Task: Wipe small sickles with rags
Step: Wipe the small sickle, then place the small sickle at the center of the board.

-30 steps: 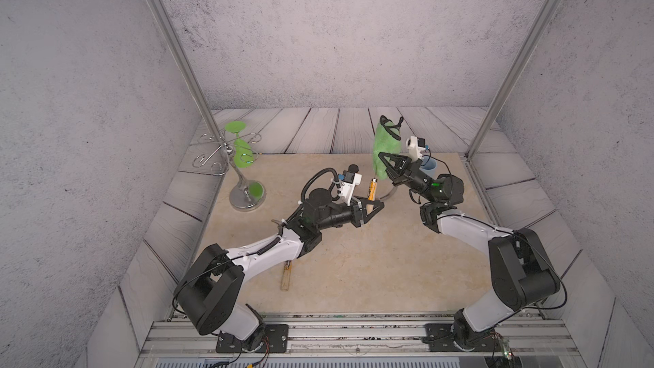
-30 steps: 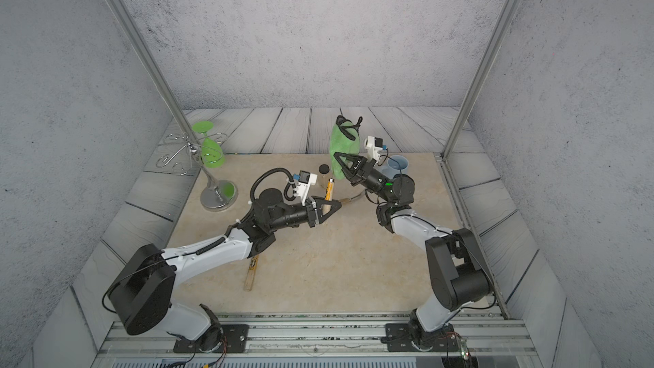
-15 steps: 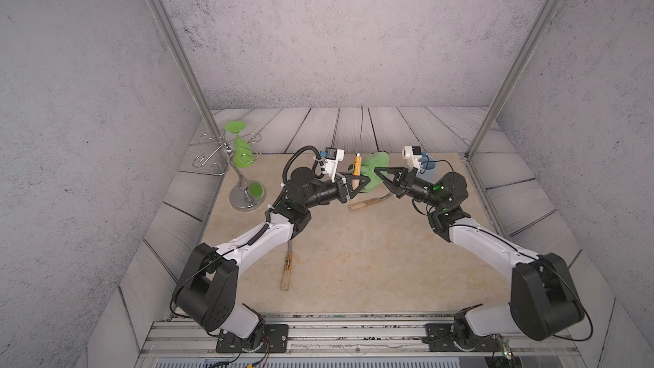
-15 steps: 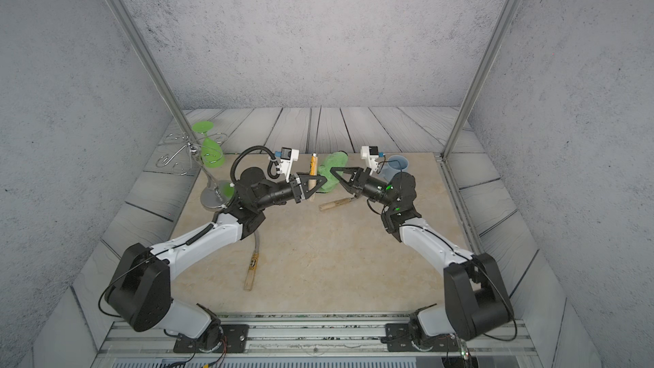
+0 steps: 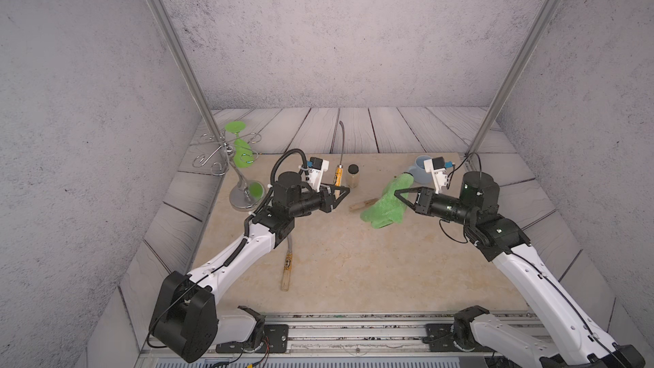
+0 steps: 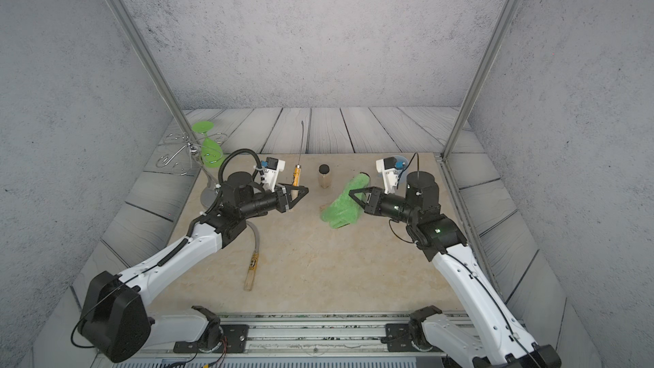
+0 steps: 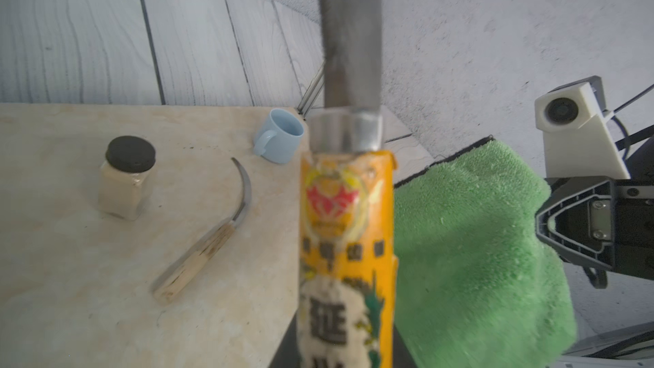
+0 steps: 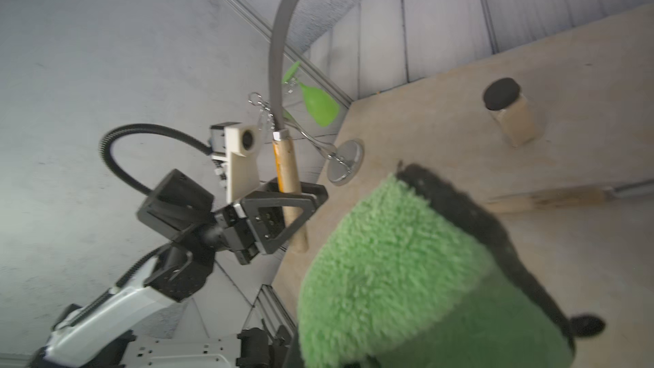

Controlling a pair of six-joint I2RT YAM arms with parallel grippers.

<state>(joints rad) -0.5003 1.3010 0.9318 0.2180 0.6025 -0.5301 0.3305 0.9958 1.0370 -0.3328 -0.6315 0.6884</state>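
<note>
So the left gripper (image 5: 340,192) is clamped tight on the lower end of the upright sickle (image 5: 338,173), with the blade pointing straight up. The right gripper (image 5: 400,195) is pinched shut on the green rag (image 5: 384,205), which hangs bunched from it. The rag is near the raised sickle but not touching it.

What I'd worry about: that sickle is only held low on the handle, so a sideways push from the rag could swivel it in the jaws. The fluffy cloth could also snag on the curved blade and get yanked loose. The rag hangs low too – the third sickle (image 7: 198,260) lies on the table right around there, so a sloppy sweep might drag it along.

Room-wise, the jar (image 5: 353,175) sits just behind the held sickle and the blue mug (image 5: 418,168) is right by the right wrist, so the back is tight. The wire stand (image 5: 243,185) with its green goblet (image 5: 241,152) is close behind the left arm. The second sickle (image 5: 287,270) lies partly under that arm. The front middle of the table (image 5: 371,277) is the open bit – I'd wipe there, and up high.
</note>
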